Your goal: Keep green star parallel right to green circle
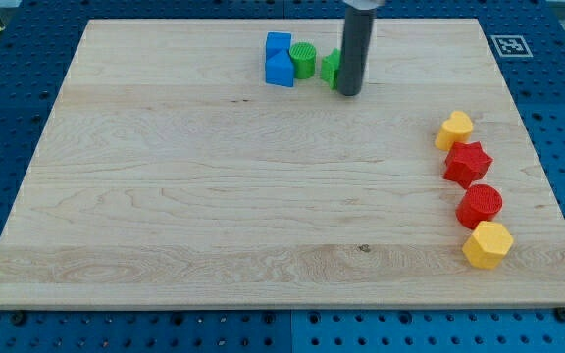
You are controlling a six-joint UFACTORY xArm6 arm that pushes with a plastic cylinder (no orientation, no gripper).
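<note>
The green circle (304, 60) stands near the view's top centre of the wooden board (165, 196). The green star (331, 68) sits just to its right, mostly hidden behind the dark rod. My tip (349, 93) rests on the board right against the star's right side. Only the star's left part shows. Two blue blocks, a blue cube (279, 44) and a blue block (280, 70) below it, touch the green circle's left side.
At the view's right stand a yellow heart (453, 128), a red star (468, 164), a red circle (480, 205) and a yellow hexagon (487, 244) in a column. A marker tag (509, 45) lies off the board's top right corner.
</note>
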